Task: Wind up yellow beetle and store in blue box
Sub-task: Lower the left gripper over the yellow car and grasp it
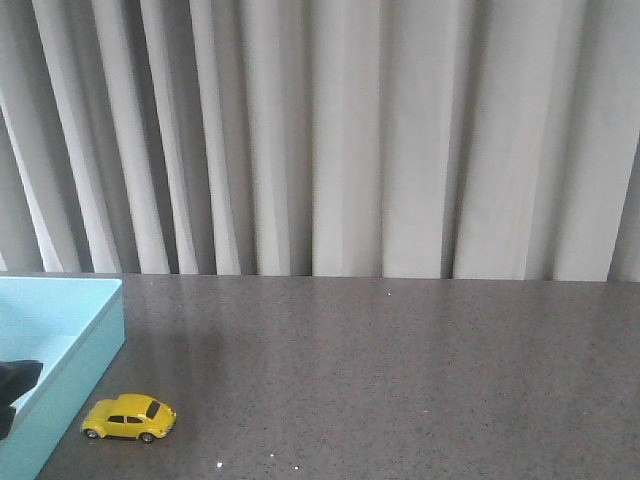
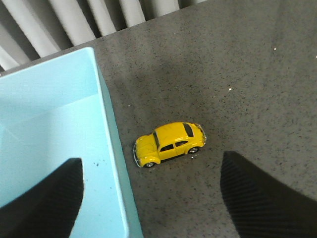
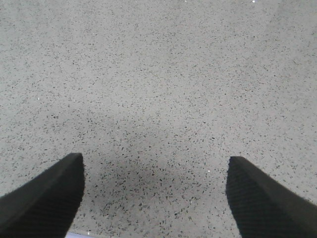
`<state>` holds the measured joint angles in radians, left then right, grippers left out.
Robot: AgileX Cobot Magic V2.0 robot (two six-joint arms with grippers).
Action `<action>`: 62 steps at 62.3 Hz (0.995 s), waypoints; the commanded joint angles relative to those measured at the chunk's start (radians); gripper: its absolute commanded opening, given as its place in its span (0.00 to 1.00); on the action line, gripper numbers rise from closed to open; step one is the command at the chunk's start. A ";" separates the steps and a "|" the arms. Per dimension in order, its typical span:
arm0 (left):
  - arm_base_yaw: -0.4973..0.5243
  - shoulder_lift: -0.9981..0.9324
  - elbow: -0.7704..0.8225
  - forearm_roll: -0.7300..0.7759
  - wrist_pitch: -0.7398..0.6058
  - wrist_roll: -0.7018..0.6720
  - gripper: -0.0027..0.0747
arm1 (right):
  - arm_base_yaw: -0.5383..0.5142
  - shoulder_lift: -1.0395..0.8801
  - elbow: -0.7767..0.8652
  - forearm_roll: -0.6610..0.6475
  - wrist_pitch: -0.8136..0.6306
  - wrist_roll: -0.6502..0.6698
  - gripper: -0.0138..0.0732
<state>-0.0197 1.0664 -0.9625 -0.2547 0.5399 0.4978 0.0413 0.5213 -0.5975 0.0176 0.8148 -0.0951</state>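
The yellow beetle [image 1: 129,417] [image 2: 169,144] stands on its wheels on the dark speckled table, just right of the blue box [image 1: 95,325] [image 2: 106,114], apart from its wall. My left gripper [image 2: 153,191] hangs open above the box's right wall, one finger over the box floor and the other over the table, with the beetle a little beyond the fingertips. In the front view only a dark tip of that gripper [image 1: 15,385] shows at the left edge. My right gripper [image 3: 154,191] is open over bare table, nothing between its fingers; the front view does not show it.
A grey pleated curtain [image 1: 340,140] closes off the far edge of the table [image 1: 400,370]. The box's straight wall rises beside the beetle on its left.
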 commanded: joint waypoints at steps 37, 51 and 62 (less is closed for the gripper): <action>-0.006 0.550 -0.491 -0.022 0.315 0.596 0.76 | -0.001 0.006 -0.027 -0.006 -0.065 -0.001 0.82; -0.052 0.696 -0.601 -0.012 0.363 0.652 0.76 | -0.001 0.006 -0.027 -0.006 -0.062 -0.001 0.82; -0.075 0.792 -0.691 -0.003 0.404 0.667 0.74 | -0.001 0.006 -0.027 -0.006 -0.061 -0.001 0.82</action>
<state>-0.0827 1.8669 -1.5797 -0.2419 0.9404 1.1591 0.0413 0.5213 -0.5975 0.0176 0.8148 -0.0951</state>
